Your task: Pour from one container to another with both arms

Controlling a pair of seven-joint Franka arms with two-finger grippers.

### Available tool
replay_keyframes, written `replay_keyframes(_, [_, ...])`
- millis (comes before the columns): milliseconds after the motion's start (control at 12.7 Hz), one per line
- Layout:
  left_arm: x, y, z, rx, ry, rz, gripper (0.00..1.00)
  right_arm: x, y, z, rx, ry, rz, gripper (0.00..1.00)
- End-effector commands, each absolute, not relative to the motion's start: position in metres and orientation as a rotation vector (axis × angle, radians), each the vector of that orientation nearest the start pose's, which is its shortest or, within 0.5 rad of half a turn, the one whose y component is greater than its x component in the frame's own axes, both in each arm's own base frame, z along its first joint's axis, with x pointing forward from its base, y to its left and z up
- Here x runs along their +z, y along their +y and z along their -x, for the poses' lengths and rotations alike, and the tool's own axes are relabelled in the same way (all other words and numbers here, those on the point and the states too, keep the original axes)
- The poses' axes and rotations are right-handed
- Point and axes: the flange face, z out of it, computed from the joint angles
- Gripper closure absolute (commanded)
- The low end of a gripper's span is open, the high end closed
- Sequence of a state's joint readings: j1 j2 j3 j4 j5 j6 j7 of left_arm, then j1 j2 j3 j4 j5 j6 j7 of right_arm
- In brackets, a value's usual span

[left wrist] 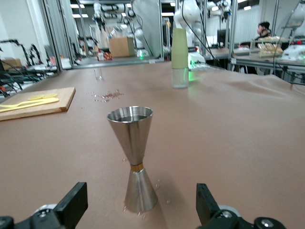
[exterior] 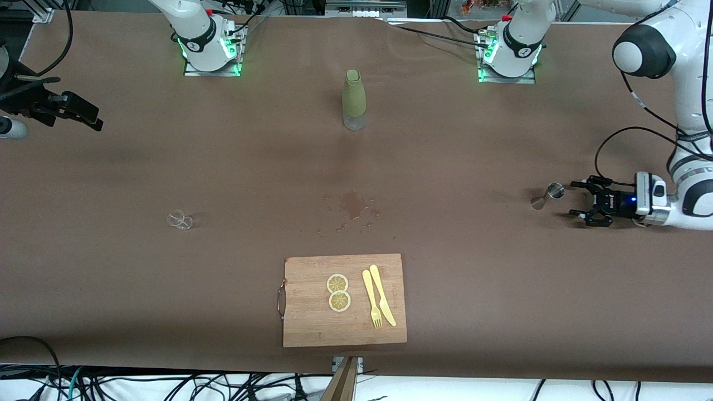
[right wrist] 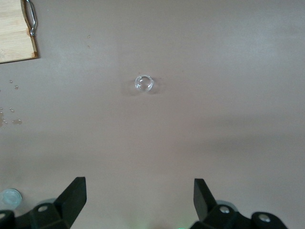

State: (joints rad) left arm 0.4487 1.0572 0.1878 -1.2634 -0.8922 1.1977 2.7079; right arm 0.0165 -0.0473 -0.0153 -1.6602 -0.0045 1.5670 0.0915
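Left pincer (exterior: 579,203) wide, jigger (exterior: 547,196) upright just beside fingertips; right pincer (right wrist: 138,200) wide, high over table.

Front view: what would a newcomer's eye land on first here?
Probably the wooden cutting board nearest the front camera, carrying two lemon slices and a yellow fork and knife, with a wet spill just above it. Next, the open left gripper beside an upright steel jigger at the left arm's end.
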Motion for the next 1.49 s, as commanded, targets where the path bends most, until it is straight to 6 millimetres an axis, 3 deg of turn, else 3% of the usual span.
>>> replay_keyframes(0, [0.167, 0.268, -0.6, 0.793, -1.701, -1.237, 0.0, 0.613, 0.003, -0.539, 0.051, 0.14, 3.129, 0.0])
replay_keyframes(157, [0.218, 0.265, -0.617, 0.684, -1.695, -1.374, 0.0, 0.613, 0.006, -0.54, 0.046, 0.132, 3.129, 0.0])
replay_keyframes(314, [0.258, 0.259, -0.629, 0.589, -1.668, -1.521, 0.0, 0.614, 0.006, -0.54, 0.042, 0.132, 3.129, 0.0])
replay_keyframes(393, [0.289, 0.25, -0.635, 0.551, -1.686, -1.597, 0.0, 0.614, 0.006, -0.54, 0.039, 0.132, 3.129, 0.0])
replay_keyframes(550, [0.321, 0.234, -0.633, 0.456, -1.659, -1.745, 0.0, 0.614, 0.005, -0.54, 0.042, 0.132, 3.129, 0.0])
replay_keyframes(786, [0.358, 0.21, -0.628, 0.368, -1.706, -1.907, 0.0, 0.613, 0.005, -0.54, 0.044, 0.132, 3.127, 0.0])
replay_keyframes(1100, [0.403, 0.165, -0.604, 0.156, -1.564, -2.22, 0.0, 0.613, 0.005, -0.54, 0.046, 0.132, 3.129, 0.0])
replay_keyframes(1414, [0.424, 0.122, -0.577, 0.049, -1.381, -2.467, 0.0, 0.613, 0.005, -0.539, 0.051, 0.132, 3.129, 0.0])
